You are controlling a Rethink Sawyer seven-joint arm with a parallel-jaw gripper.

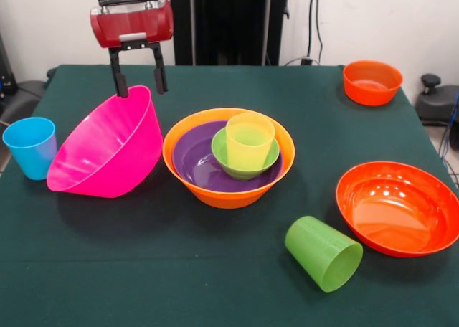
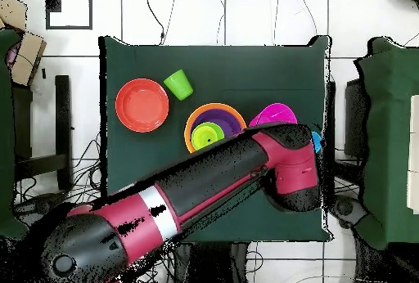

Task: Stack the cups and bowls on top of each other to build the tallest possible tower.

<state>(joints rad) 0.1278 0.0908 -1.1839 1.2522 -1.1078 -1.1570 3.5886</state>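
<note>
The tower stands mid-table: a large orange bowl (image 1: 228, 192) holds a purple bowl (image 1: 192, 162), a small green bowl (image 1: 242, 171) and a yellow cup (image 1: 249, 139). To its left a large pink bowl (image 1: 107, 151) lies tilted, its opening facing left. My gripper (image 1: 142, 92) hangs over the pink bowl's raised far rim, open, with one finger on each side. A blue cup (image 1: 30, 146) stands upright left of the pink bowl. A lime green cup (image 1: 324, 254) lies on its side at the front right.
A wide red-orange bowl (image 1: 398, 209) sits at the right and a small orange bowl (image 1: 371, 82) at the far right corner. In the overhead view my arm (image 2: 204, 181) covers the table's near half; the pink bowl (image 2: 274, 114) peeks out beside it.
</note>
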